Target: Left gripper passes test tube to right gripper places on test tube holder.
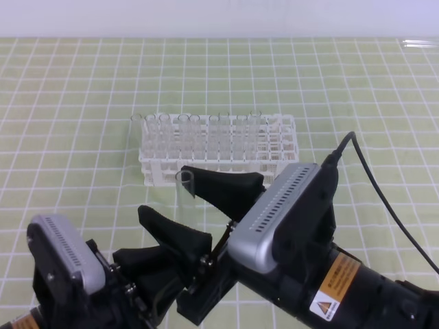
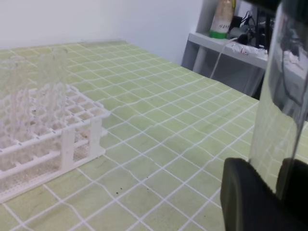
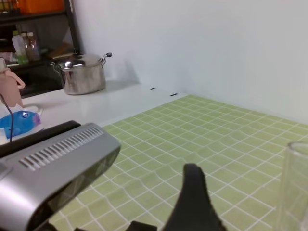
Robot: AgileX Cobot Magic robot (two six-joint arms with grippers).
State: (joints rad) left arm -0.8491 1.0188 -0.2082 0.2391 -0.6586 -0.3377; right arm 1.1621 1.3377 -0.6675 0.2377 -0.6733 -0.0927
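Observation:
The test tube (image 1: 184, 195) stands upright near the front of the table, clear and hard to see. My left gripper (image 1: 168, 264) is shut on its lower part; in the left wrist view the test tube (image 2: 284, 96) rises from between the two black fingers (image 2: 248, 197). My right gripper (image 1: 168, 192) is open, with one finger behind the tube and one in front, neither visibly touching it. The right wrist view shows one of its fingers (image 3: 192, 202) and the test tube (image 3: 296, 187) at the right edge. The white test tube holder (image 1: 218, 147) sits behind, with rows of clear tubes.
A green checked cloth (image 1: 82, 89) covers the table. The right arm's black cable (image 1: 384, 205) arcs over the cloth at right. A steel pot (image 3: 83, 73) stands on a white counter beyond the table, and a shelf with bottles (image 2: 224, 19) is off to the side.

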